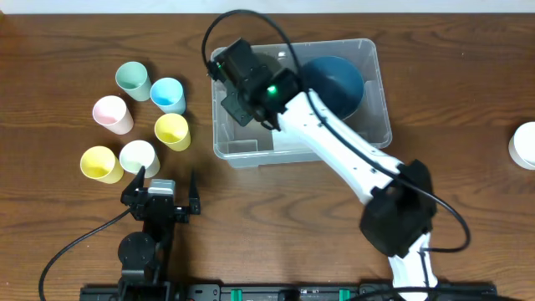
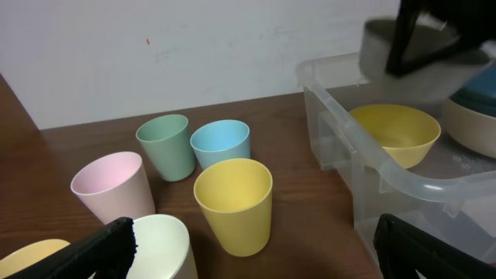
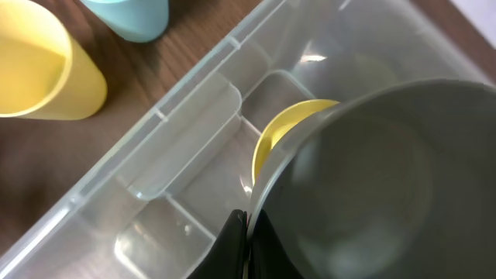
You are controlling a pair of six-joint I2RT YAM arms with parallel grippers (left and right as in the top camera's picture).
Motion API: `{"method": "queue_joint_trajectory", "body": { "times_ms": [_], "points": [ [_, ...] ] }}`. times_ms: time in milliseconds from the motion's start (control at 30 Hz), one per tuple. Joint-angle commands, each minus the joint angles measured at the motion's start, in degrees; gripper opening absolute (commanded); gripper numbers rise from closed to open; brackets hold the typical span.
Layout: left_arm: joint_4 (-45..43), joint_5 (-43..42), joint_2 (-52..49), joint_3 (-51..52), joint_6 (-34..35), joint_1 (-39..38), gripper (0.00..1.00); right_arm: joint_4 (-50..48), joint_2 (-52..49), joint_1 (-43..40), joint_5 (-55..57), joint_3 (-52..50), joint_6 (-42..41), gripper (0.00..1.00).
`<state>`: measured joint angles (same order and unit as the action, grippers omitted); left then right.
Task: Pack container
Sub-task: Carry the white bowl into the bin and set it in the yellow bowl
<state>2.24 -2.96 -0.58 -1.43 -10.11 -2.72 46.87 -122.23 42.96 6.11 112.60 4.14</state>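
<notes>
We see right hand (image 3: 246, 232) clamping grey bowl (image 3: 372, 178) rim, directly above yellow bowl (image 3: 283, 128) at container (image 1: 242, 155) left end; left hand (image 1: 165, 178) wide, beside cups (image 1: 171, 130).

We're at a robotics lab bench here, no kitchen or home: a bare wooden table (image 1: 468, 100) meets a plain white wall (image 2: 116, 54), a white arm (image 1: 343, 155) and a black arm (image 1: 149, 242) rise from a black rail (image 1: 276, 293) along the table's near edge, a black cable (image 1: 84, 240) trails over the wood, and pastel plastic cups (image 1: 171, 130) sit grouped near the table's left edge.
</notes>
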Motion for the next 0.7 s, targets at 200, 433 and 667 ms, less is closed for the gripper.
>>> {"method": "queue_joint_trajectory", "body": {
  "times_ms": [200, 433, 667],
  "points": [
    [1.75, 0.76, 0.35, 1.2, 0.5, 0.24, 0.98, -4.46, -3.91, -1.05, 1.38, 0.0, 1.33, 0.02],
    [1.75, 0.76, 0.35, 1.2, 0.52, 0.24, 0.98, -7.15, -6.1, -2.58, 1.38, 0.0, 1.95, 0.02],
    [1.75, 0.76, 0.35, 1.2, 0.52, 0.24, 0.98, -7.43, -7.78, -3.58, 1.03, 0.0, 1.95, 0.05]
  ]
}}
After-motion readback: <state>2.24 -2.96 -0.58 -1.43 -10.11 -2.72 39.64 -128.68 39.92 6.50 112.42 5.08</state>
